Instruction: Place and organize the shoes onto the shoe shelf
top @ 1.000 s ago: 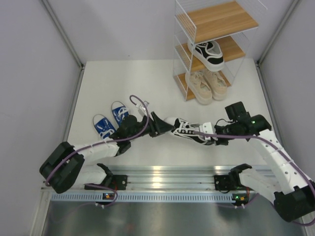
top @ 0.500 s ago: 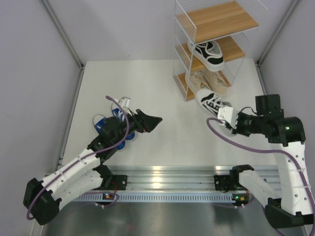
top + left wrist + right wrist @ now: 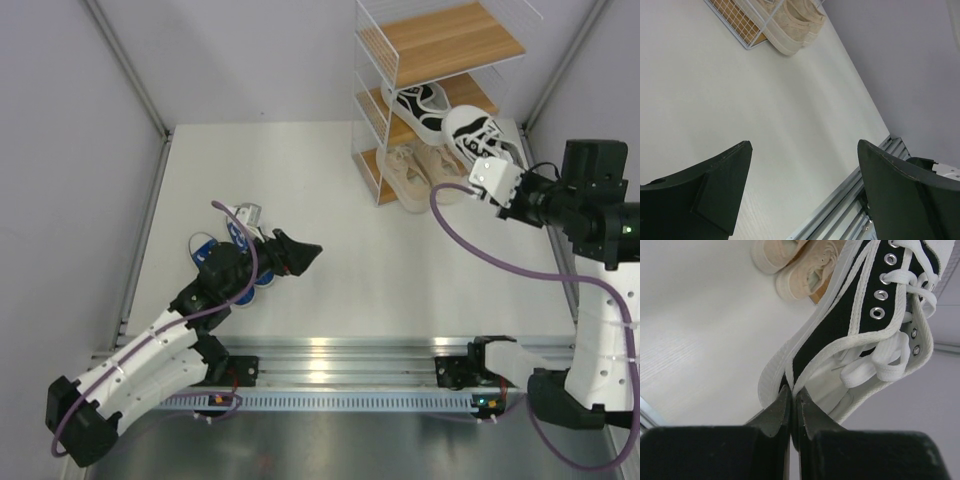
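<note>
The shoe shelf [image 3: 440, 45] stands at the back right, white wire with wooden tiers. One black shoe [image 3: 422, 108] lies on its middle tier, and the beige pair [image 3: 425, 170] sits on the bottom tier. My right gripper [image 3: 791, 390] is shut on the heel rim of the second black shoe [image 3: 840, 325], which hangs in the air by the shelf's right front [image 3: 478, 132]. My left gripper [image 3: 804, 145] is open and empty above the table [image 3: 305, 252]. The blue pair [image 3: 203, 246] lies on the table, partly hidden under my left arm.
Grey walls close in the white table [image 3: 330, 180] on the left, right and back. A metal rail [image 3: 340, 355] runs along the near edge by the arm bases. The beige shoes [image 3: 795, 25] and the shelf's bottom grid [image 3: 735, 20] show far off in the left wrist view.
My left gripper let go of the black shoe, opened and drew back left. My right arm carried that shoe from the table's middle up to the shelf's right side.
</note>
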Tool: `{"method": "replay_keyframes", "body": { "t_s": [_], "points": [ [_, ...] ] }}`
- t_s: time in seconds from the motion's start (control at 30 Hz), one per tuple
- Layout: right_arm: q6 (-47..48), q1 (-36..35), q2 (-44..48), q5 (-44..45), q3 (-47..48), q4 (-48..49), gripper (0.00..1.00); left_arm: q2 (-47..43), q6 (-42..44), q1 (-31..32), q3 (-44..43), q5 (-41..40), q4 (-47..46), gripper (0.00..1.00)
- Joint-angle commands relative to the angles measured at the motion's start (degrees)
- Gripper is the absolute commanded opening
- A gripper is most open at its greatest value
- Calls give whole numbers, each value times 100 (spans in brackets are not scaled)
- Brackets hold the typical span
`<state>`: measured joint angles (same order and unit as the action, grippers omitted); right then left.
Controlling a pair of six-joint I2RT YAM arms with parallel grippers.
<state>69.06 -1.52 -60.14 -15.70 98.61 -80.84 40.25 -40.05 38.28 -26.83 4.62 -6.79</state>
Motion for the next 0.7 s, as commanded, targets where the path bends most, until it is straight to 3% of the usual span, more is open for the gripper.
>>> {"method": "replay_keyframes", "body": {
  "t_s": [0.0, 0.3, 0.67],
  "points": [
    [160, 238, -444, 304, 684, 111, 0, -157, 182, -31, 64, -49, -7, 92],
    [310, 696, -1324, 182, 1380, 481, 0, -421, 208, -31, 160, -84, 116, 92],
    [354, 881, -1825, -196, 1416, 1184, 0, -430, 226, -31, 169, -49, 99, 92]
  ]
}}
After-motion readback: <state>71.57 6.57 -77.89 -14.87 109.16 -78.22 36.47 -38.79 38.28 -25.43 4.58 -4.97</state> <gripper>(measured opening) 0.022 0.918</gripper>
